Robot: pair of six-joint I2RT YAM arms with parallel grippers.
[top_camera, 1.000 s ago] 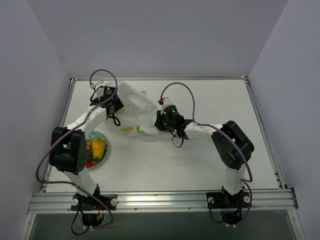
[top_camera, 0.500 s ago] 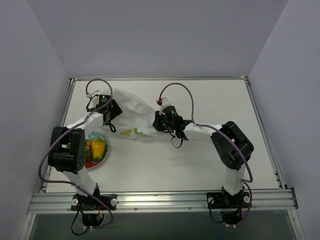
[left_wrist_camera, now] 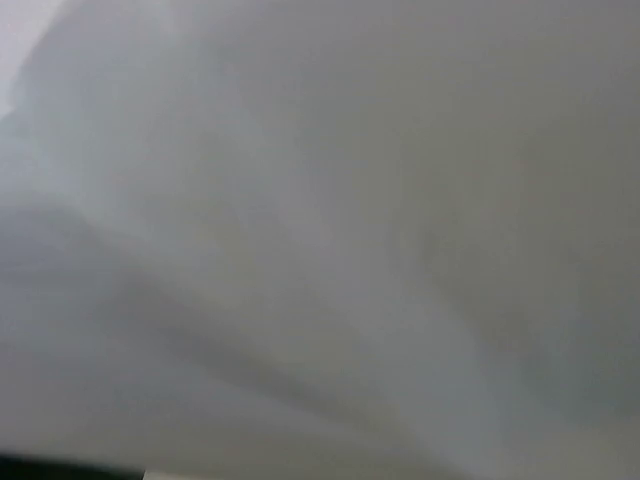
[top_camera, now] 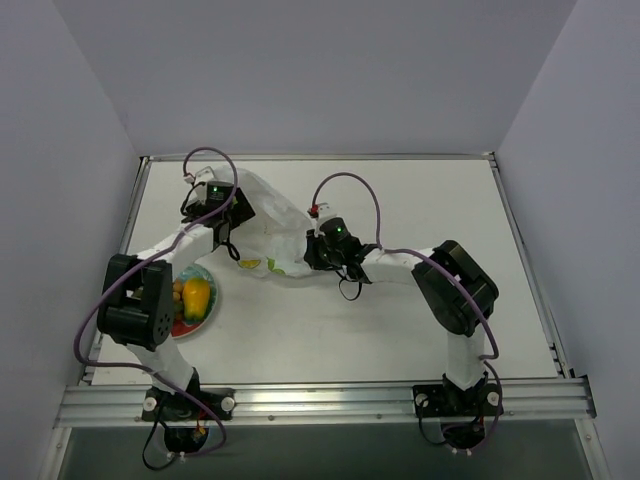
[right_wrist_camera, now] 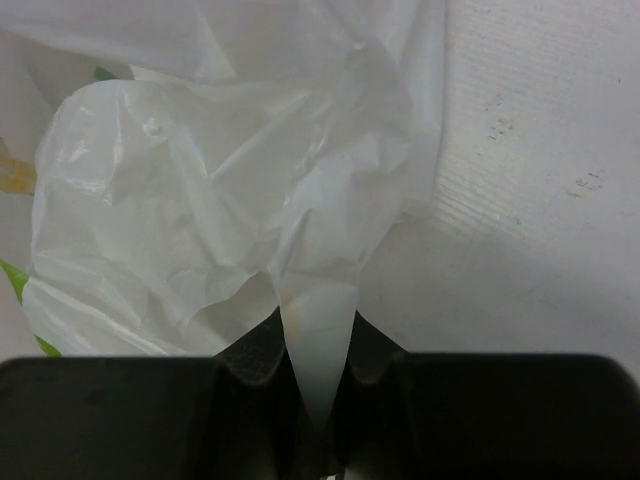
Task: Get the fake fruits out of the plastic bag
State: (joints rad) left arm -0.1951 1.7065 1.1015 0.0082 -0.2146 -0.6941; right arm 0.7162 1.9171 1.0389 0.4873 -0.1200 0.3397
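Fingers (right_wrist_camera: 248,350) of the right gripper (right_wrist_camera: 316,350): pressed together on a narrow, drawn-out fold of the plastic bag (right_wrist_camera: 200,200). The white film rises from between them in a taut peak.

Left gripper (top_camera: 232,215): set against the bag's far-left end, near the table's far-left corner. Its wrist camera gives mostly blurred pale grey, probably film close to the lens. Only a dark finger edge shows there, in the bottom-left corner, and from above I cannot tell how wide it stands or whether it has hold of anything.

Plastic bag: crumpled and stretched between the two grippers across the far-left part of the table (top_camera: 400,330). Small yellow and green marks show on its near side. Whether anything is inside is not visible.

Fake fruits (top_camera: 197,297): a yellow-orange one and smaller pieces lie together on the plate (top_camera: 215,308), by the table's left edge toward the near-left corner and apart from the bag. The left arm's lower link overhangs the plate.

Hazards, as judged:
- The thin film could slip from the right pinch or tear there if the arms pull further apart, since the hold is on one small fold.
- The left gripper works nearly blind with film over its lens, and could close on plastic alone.
- A low swing of the left arm could knock the plate and send the round fruits rolling toward the table's left edge.
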